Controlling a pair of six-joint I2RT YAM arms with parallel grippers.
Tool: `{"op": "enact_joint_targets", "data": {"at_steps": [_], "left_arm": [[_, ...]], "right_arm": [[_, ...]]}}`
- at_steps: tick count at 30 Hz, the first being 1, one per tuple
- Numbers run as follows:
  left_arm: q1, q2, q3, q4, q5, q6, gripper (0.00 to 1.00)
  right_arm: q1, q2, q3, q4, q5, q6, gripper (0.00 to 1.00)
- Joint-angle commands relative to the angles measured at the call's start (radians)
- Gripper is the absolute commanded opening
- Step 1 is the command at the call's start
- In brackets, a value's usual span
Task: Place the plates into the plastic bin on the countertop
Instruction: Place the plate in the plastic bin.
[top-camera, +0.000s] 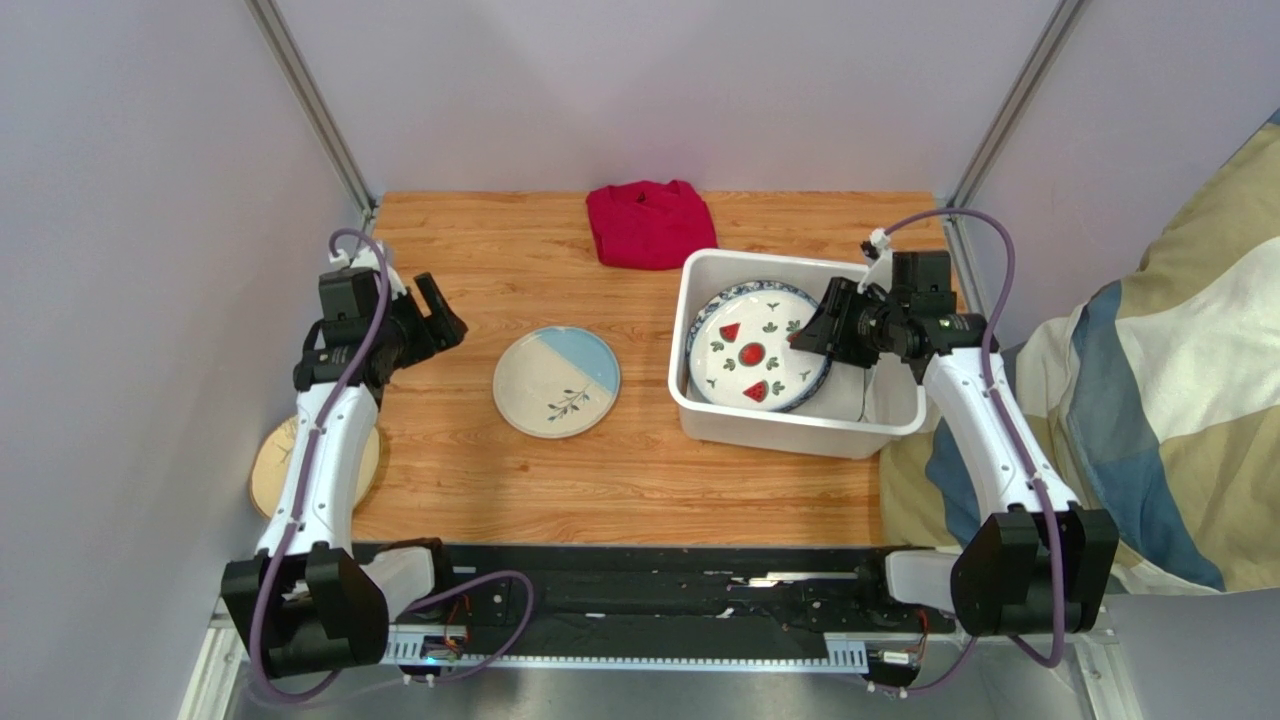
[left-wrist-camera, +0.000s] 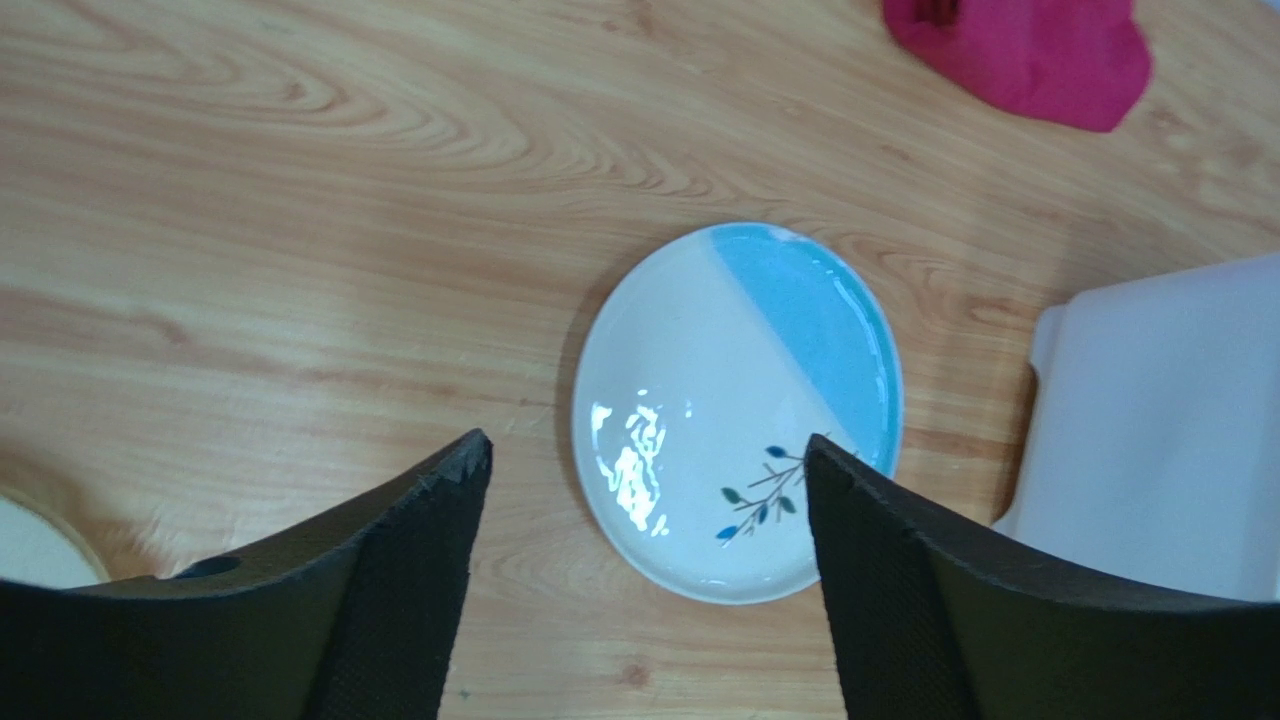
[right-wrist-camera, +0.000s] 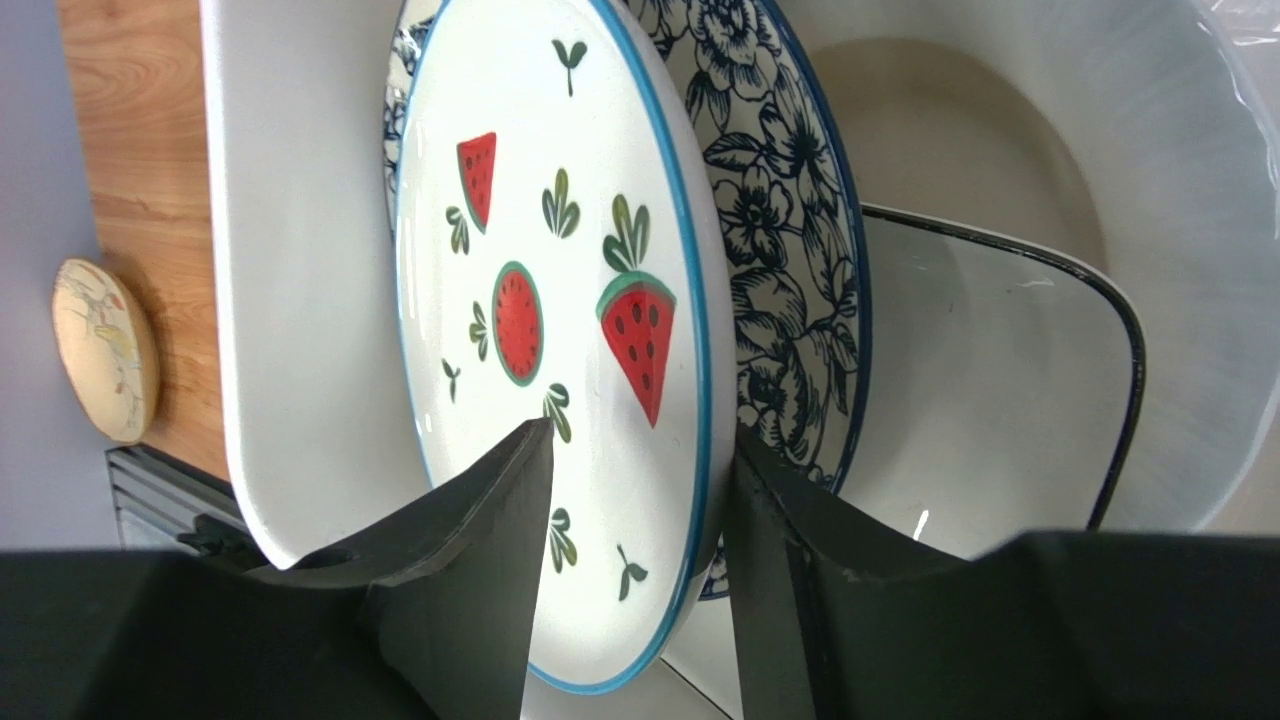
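The white plastic bin (top-camera: 796, 428) stands on the right of the countertop (top-camera: 496, 270). In it the watermelon-print plate (top-camera: 751, 356) leans on a blue floral plate (right-wrist-camera: 781, 225), beside a white rectangular dish (right-wrist-camera: 992, 390). My right gripper (top-camera: 819, 333) reaches into the bin. Its jaws stand partly open astride the watermelon plate's rim (right-wrist-camera: 639, 435), with a gap on the face side. A cream-and-blue plate with a leaf sprig (top-camera: 558, 381) lies flat mid-table. My left gripper (top-camera: 440, 318) is open and empty, hovering left of it, with the plate between and beyond the fingertips in the left wrist view (left-wrist-camera: 649, 458).
A folded red cloth (top-camera: 649, 222) lies at the back, left of the bin. A cream plate (top-camera: 278, 458) sits at the front left edge, partly under my left arm. A large white round dish (right-wrist-camera: 1187, 225) lies deeper in the bin. Walls close in both sides.
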Motion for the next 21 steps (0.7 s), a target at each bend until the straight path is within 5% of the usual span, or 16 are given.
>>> {"op": "enact_joint_targets", "data": {"at_steps": [1,2,4,15,21], "left_arm": [[-0.030,0.005,0.060,-0.087,-0.186,0.046,0.84],[-0.038,0.005,0.064,-0.103,-0.209,0.049,0.85],[-0.055,0.003,0.073,-0.119,-0.275,0.056,0.85],[-0.121,0.008,0.123,-0.226,-0.626,0.182,0.87],[-0.090,0.105,0.101,-0.214,-0.786,0.227,0.96]], "right_arm": [[0.010,-0.030,0.078,-0.033,0.043,-0.031,0.52],[0.012,-0.034,0.084,-0.041,0.051,-0.033,0.55],[0.010,-0.040,0.114,-0.074,0.075,-0.044,0.78],[0.010,-0.112,0.235,-0.203,0.212,-0.113,0.85],[0.010,-0.103,0.299,-0.163,0.148,-0.096,0.86]]}}
